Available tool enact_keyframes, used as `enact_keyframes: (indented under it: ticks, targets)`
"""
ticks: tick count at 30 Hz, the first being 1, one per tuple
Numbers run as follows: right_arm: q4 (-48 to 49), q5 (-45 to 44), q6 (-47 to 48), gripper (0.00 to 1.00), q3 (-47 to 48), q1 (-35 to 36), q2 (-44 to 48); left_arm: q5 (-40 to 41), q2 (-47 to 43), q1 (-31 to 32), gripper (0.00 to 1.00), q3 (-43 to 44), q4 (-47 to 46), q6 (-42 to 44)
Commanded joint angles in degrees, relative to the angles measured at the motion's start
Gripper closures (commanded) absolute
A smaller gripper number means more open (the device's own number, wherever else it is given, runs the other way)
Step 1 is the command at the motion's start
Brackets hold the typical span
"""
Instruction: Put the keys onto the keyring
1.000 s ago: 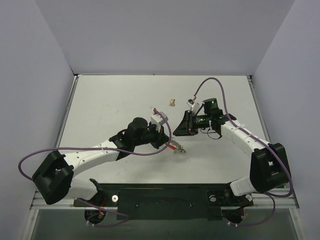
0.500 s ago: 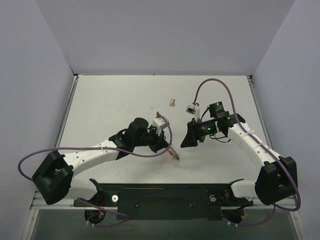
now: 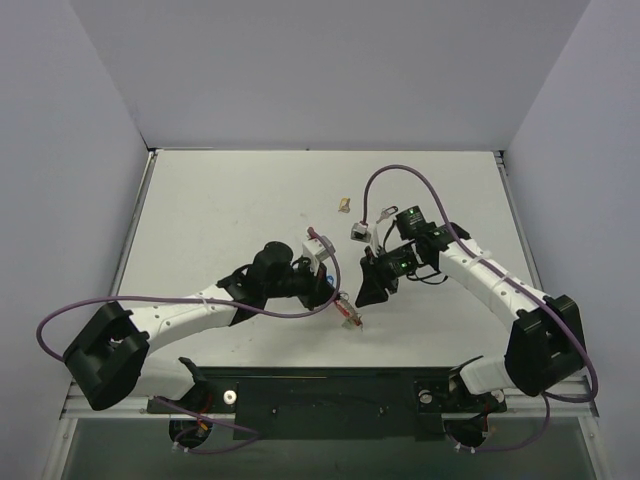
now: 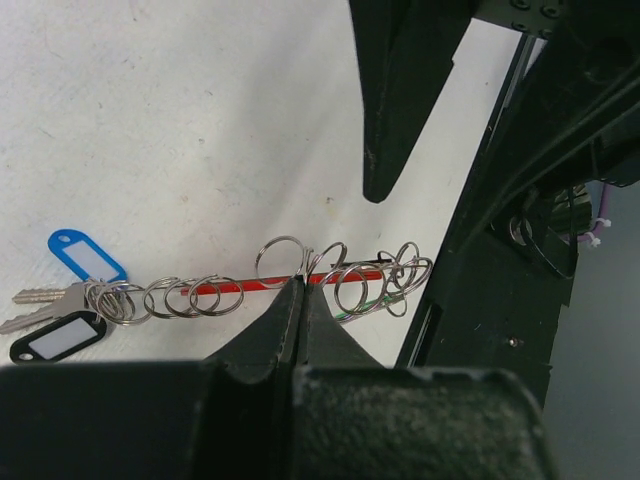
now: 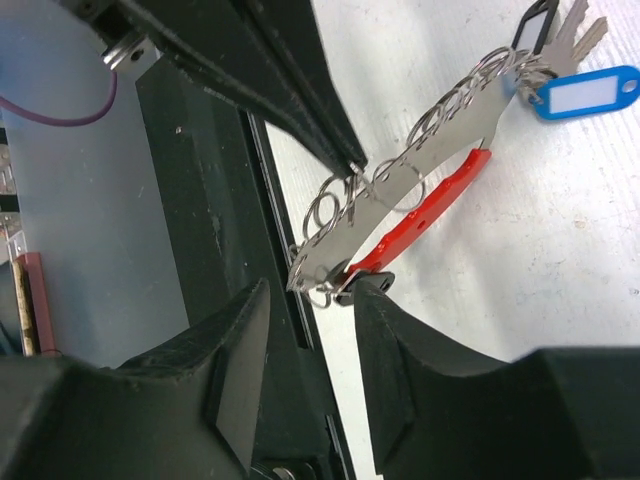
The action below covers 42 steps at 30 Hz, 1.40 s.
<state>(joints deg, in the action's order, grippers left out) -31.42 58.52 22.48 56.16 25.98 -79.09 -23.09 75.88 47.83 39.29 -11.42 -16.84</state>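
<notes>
In the left wrist view my left gripper (image 4: 303,285) is shut on one silver keyring (image 4: 281,260), one of several rings strung along a flat metal strip with a red handle (image 4: 262,284). The keys (image 4: 38,296) hang at the strip's far end beside a blue tag (image 4: 86,258) and a black tag (image 4: 55,338). My right gripper (image 5: 313,290) is open at the strip's near end (image 5: 318,265). Its right finger (image 5: 385,330) is just short of the small black tip under the red handle (image 5: 430,215). From above, both grippers (image 3: 338,298) (image 3: 366,292) meet near the table's front middle.
A small tan lump (image 3: 344,205) lies farther back on the white table (image 3: 220,200). The black base rail (image 3: 320,395) runs along the near edge just below the grippers. Purple cables (image 3: 390,175) loop over both arms.
My right gripper has swung toward the near edge, to the near end of the strip, and its jaws have come apart. The left gripper with the rings has shifted slightly toward the near edge.
</notes>
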Motion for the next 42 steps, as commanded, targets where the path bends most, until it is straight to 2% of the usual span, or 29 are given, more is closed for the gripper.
enact_keyframes:
  ticks: [1,16,25,36,42]
  targets:
    - [0.75,1.6,-2.18,0.66,3.16,1.44,-1.86,-2.22,-0.99,-0.2,1.0,-0.09,-8.17,-2.67]
    - [3.12,1.07,-7.19,0.76,4.57,2.59,-4.85,-4.24,0.85,-0.2,1.0,-0.44,-10.29,-3.99]
    - [3.21,2.12,-8.59,0.77,5.54,2.32,-5.46,-4.95,1.03,-0.2,1.0,-0.7,-10.55,-4.52]
    - [3.82,0.98,-8.86,0.95,4.92,2.5,-5.99,-5.3,1.12,-0.29,1.0,-1.14,-11.52,-5.57]
    - [4.09,-2.09,-9.65,0.96,5.01,2.68,-6.16,-5.74,1.03,-0.2,1.0,-1.85,-12.84,-6.71]
